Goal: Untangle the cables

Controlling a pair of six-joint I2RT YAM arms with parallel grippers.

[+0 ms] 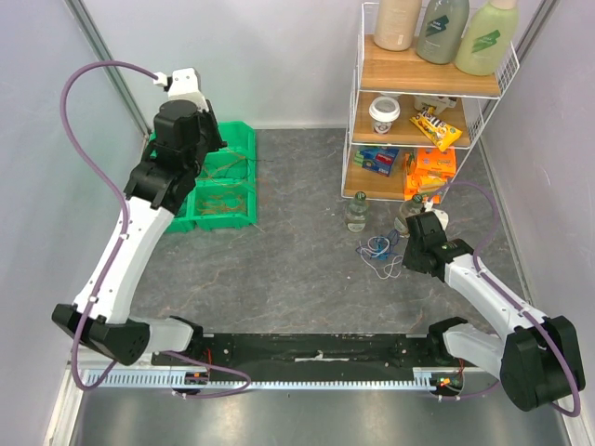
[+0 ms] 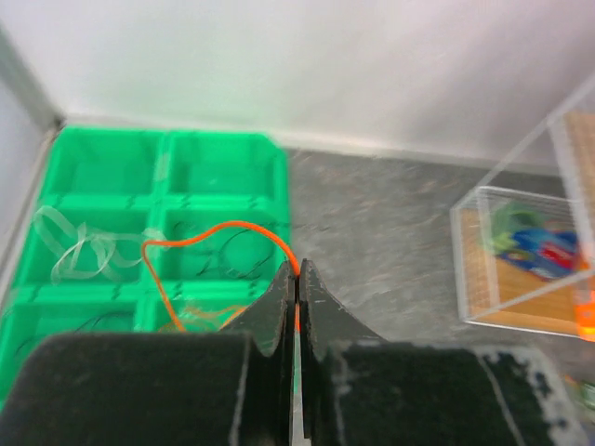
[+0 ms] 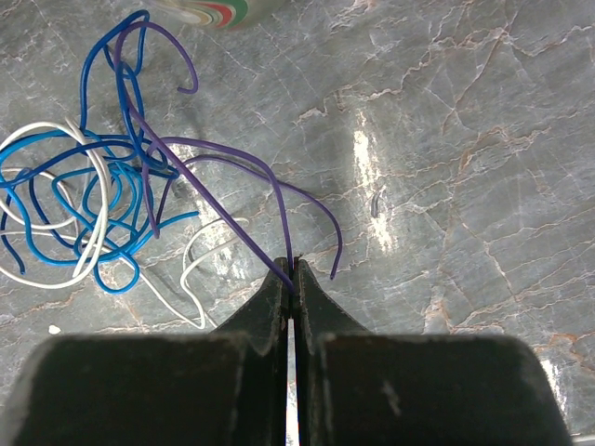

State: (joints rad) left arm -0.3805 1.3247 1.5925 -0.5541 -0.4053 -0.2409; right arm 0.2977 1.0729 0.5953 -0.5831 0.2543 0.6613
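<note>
Both claws pinch single wires, one at each side of the table.
The left claw [image 2: 297, 277] is closed on an orange wire [image 2: 232, 223], which loops out from its tips over the green divided tray [image 2: 102, 153] at the far left. The right claw [image 3: 294, 275] is clamped on a purple wire [image 3: 209, 195] that runs left into the blue and white tangle [image 3: 74, 200] lying on the grey table [image 3: 446, 139].

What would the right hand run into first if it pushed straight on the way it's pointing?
The right hand, shut on the purple cable, would first push into that cable's own loops; beyond them only bare table shows. The blue-and-white tangle lies left of that line. Depth is unclear.
</note>
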